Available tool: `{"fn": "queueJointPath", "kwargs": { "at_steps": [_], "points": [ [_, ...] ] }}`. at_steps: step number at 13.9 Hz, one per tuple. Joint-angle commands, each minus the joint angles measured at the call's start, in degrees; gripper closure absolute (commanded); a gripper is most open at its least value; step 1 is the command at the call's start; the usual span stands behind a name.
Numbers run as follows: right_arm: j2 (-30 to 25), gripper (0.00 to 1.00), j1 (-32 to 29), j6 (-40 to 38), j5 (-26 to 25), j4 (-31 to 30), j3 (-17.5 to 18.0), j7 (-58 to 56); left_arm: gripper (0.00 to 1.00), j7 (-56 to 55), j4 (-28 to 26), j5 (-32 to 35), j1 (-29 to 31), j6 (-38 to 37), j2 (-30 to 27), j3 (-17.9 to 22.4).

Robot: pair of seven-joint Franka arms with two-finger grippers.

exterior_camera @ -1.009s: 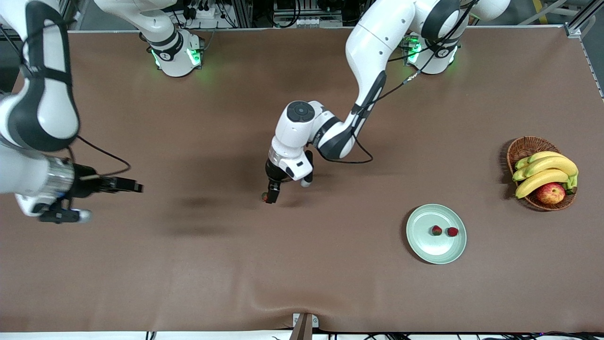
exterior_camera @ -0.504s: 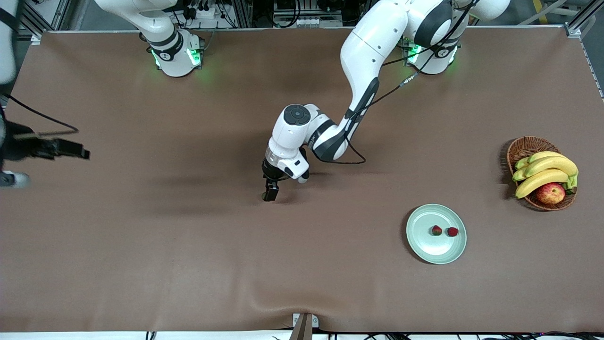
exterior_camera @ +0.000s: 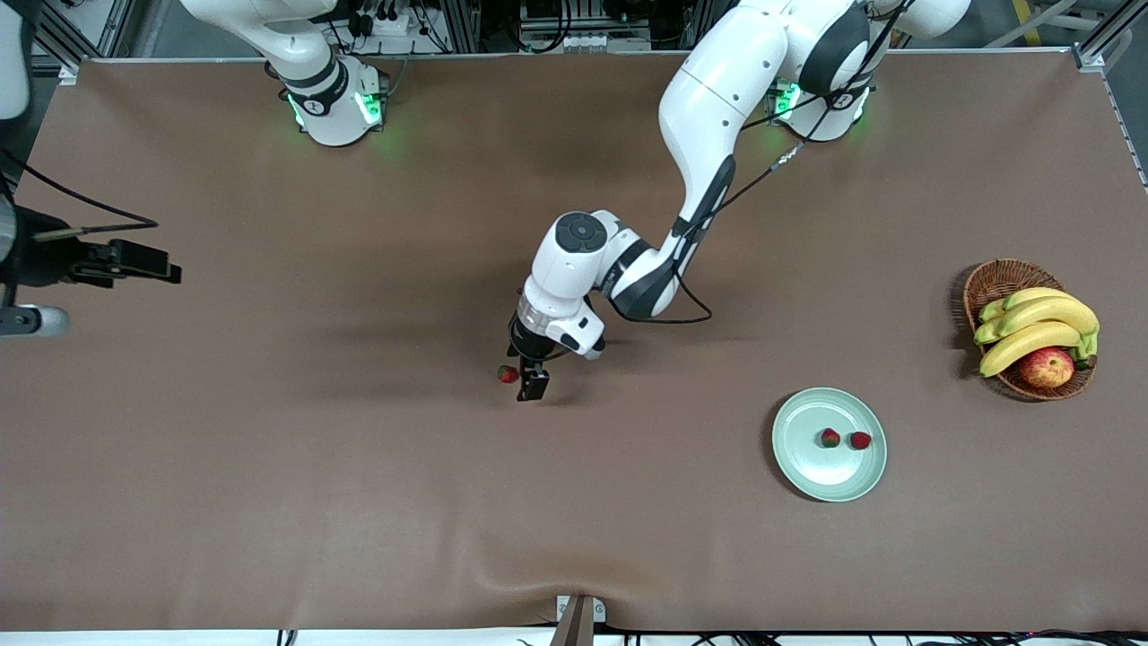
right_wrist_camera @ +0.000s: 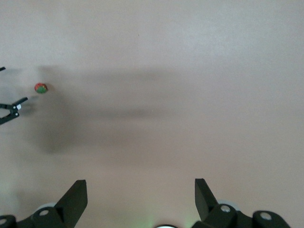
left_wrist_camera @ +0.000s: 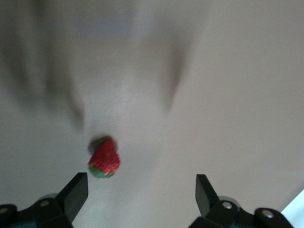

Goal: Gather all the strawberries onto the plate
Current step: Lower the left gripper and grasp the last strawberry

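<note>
Beside the strawberry, left pincer spread, seemingly not touching; right pincer likewise spread.

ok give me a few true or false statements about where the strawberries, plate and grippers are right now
1. Two strawberries lie on the plate. True.
2. The third strawberry is held in the left gripper. False: it lies on the table beside the gripper, whose jaws are open.
3. The plate is nearer the front camera than the basket. True.
4. The right gripper is over the plate. False: it waits at the right arm's end of the table, jaws open.
5. The apple lies on the plate. False: it is in the basket.
</note>
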Motion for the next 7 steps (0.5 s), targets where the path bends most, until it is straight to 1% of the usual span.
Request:
{"fn": "queueJointPath", "kwargs": {
  "at_steps": [1, 4, 7],
  "points": [
    [-0.3, 0.00, -2.5, 0.6, -3.4, 0.0, 5.0, 4.8, 0.00, 2.2, 0.4, -0.9, 1.1, 1.7, 0.6, -1.6],
    [-1.5, 0.00, -4.5, 0.0, -4.4, 0.0, 5.1, 4.8, 0.00, 3.7, 0.4, -0.9, 0.7, 2.5, 1.3, -2.2],
    [-3.1, 0.00, -6.1, -3.3, -5.8, -0.5, 5.1, 4.8, 0.00, 5.5, 0.5, -0.9, 0.7, 4.1, 1.8, -2.6]
  ]
}}
